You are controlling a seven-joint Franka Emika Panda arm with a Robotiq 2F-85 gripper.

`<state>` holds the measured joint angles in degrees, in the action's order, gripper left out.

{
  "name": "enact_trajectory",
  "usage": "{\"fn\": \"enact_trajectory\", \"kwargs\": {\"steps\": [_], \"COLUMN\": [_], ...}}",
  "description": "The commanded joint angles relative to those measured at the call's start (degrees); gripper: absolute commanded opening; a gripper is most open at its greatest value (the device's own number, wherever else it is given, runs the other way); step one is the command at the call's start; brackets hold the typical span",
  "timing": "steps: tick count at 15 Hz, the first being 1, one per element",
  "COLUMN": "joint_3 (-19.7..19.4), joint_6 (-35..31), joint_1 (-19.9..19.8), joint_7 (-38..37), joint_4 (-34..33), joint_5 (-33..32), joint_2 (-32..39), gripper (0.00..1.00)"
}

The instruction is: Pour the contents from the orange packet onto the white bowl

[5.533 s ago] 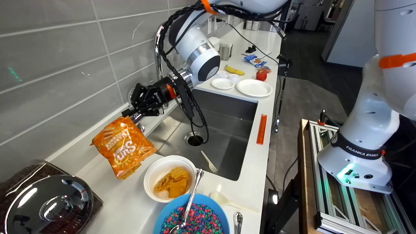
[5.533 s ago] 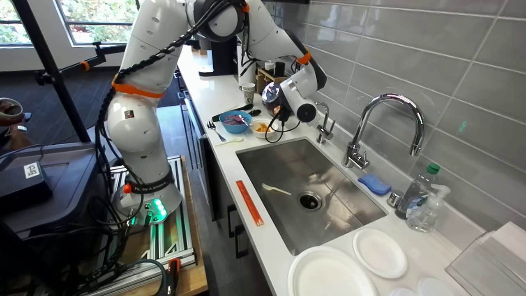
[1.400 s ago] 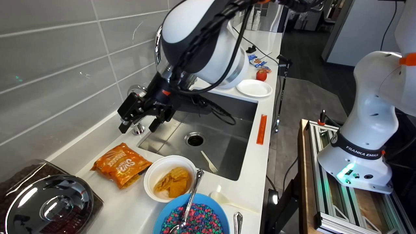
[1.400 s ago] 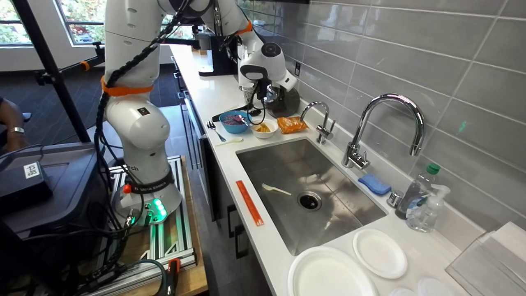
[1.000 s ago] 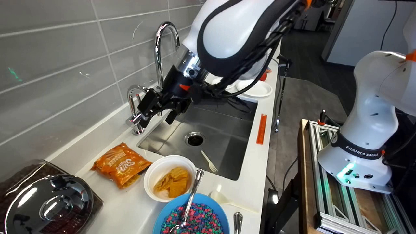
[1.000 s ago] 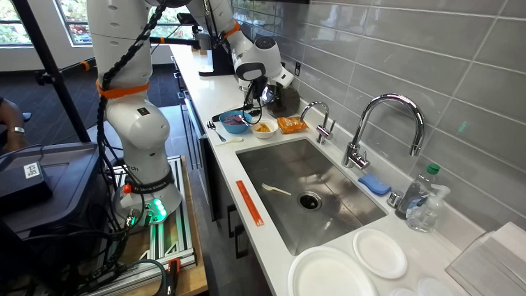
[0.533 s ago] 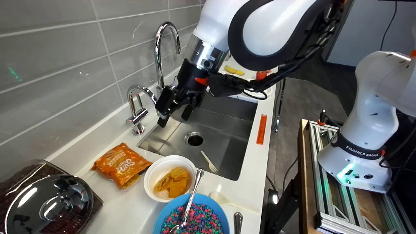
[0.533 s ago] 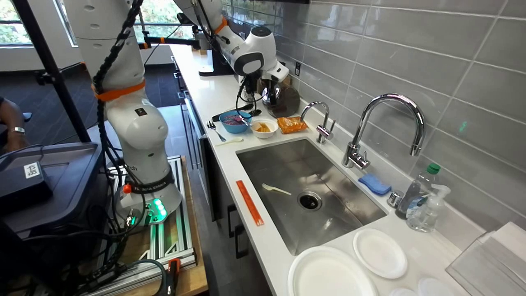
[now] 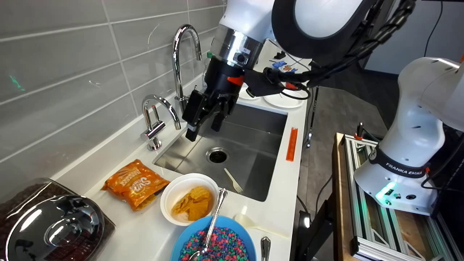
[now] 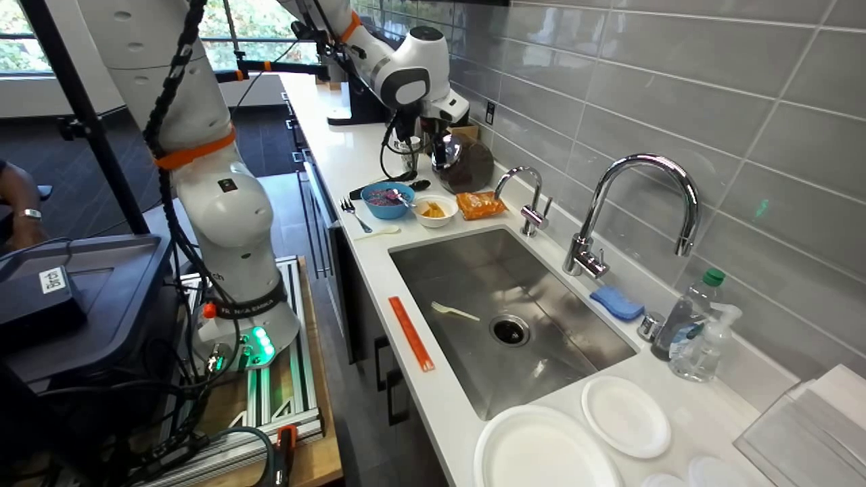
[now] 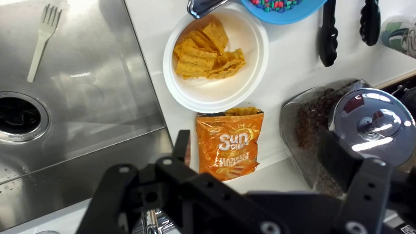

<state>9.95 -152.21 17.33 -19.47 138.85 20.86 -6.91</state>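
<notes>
Orange packet (image 11: pixel 229 146): seen lying print side up on the counter (image 9: pixel 137 228), held by nothing. In the wrist view, the sink (image 11: pixel 91 81) is found toward nine o'clock from it, and the big jar (image 11: pixel 307 126) toward three.
White bowl (image 11: pixel 217 96): placed near twelve o'clock from the packet in the wrist view, just beside it; whether they touch cannot be told. A short, easy pour is probably meant by this.
Chips (image 11: pixel 201 53): heaped in the white bowl, a little toward ten o'clock there.
Packet mouth (image 11: pixel 227 116): turned to twelve o'clock in that view, at the white bowl, perhaps so loose chips are kept near it. Something chip-coloured is seen in the gap, so some may be left inside.
Gripper (image 9: pixel 204 129): held up near two o'clock from the packet in an exterior view. Its fingers are spread wide and nothing is pinched, which seems right for leaving the packet alone.
Blue bowl (image 11: pixel 282 19): set just beside the white bowl, between one and two o'clock in the wrist view. A spoon (image 9: pixel 214 221) is propped in it, its handle pointed to twelve o'clock in an exterior view; it could be bumped by a low pass.
Pouring: judged almost done. If the last chips are wanted, the packet's six o'clock end must be pinched softly, as they are easily crushed.
</notes>
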Motion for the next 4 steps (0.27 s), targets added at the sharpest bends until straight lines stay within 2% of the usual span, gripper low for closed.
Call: {"fn": "enact_trajectory", "kwargs": {"steps": [1,4], "joint_3": [1.3,1.4], "joint_6": [0.2,0.2], "joint_1": [-1.4,-1.5], "joint_7": [0.1,0.1], "joint_4": [-0.1,-0.1], "joint_5": [0.2,0.2], "joint_2": [0.0,0.2], "gripper": [1.0,1.0]}}
